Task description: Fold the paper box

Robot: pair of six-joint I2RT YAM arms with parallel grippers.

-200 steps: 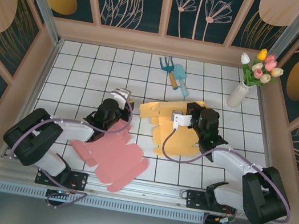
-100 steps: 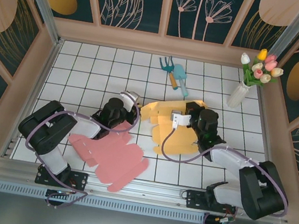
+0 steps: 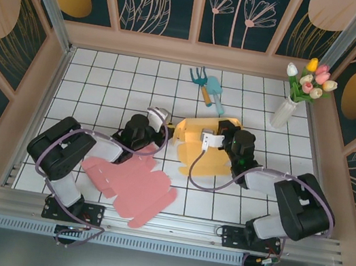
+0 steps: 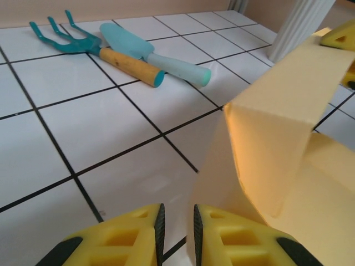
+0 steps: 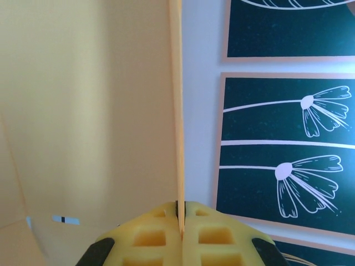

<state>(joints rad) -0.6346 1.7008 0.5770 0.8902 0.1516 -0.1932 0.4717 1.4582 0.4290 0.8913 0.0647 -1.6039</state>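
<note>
Folding a card box [image 3: 204,162] that looks light and bendy.
Right jaws pinch its raised edge; left jaws, slightly parted, hold nothing; best gripped near creases.

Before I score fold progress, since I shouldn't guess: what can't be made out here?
Top view: the right arm covers part of the yellow cardboard box blank, hiding that area.
Left wrist view: the bottom edge crops the left gripper; whether its jaws touch the card is unclear.
Right wrist view: the panel clamped in the right gripper blocks whatever lies behind.
</note>
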